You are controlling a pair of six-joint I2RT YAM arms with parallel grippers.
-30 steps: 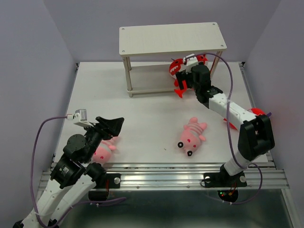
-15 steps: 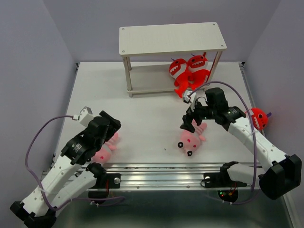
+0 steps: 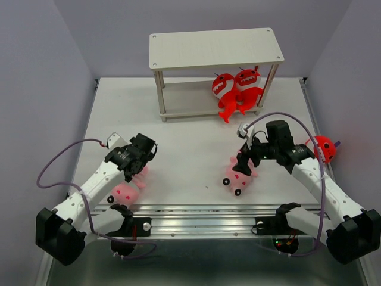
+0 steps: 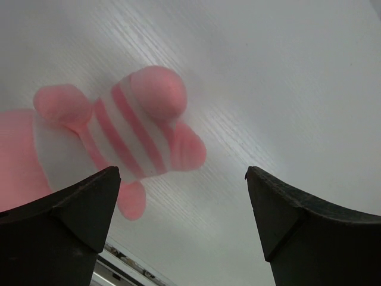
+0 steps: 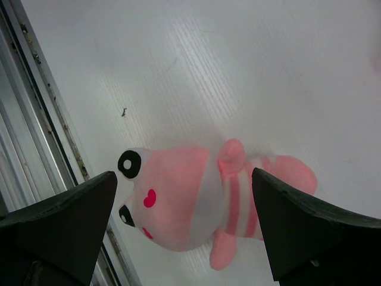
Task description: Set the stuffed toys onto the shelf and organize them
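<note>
Now that the right gripper (image 3: 241, 161) has withdrawn from the shelf (image 3: 214, 50), two red monsters (image 3: 236, 89) sit on its lower tier. It hangs wide open and empty over one pink toy (image 3: 238, 177). The left gripper (image 3: 144, 156), equally open and empty, has lowered over the other pink toy (image 3: 126, 192); a third red monster (image 3: 322, 149) remains unshelved.

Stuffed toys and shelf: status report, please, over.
Grippers: left gripper open above left pink toy; right gripper open above right pink toy. Two red monsters on shelf lower board; third red monster on table. Nothing in the way.
</note>
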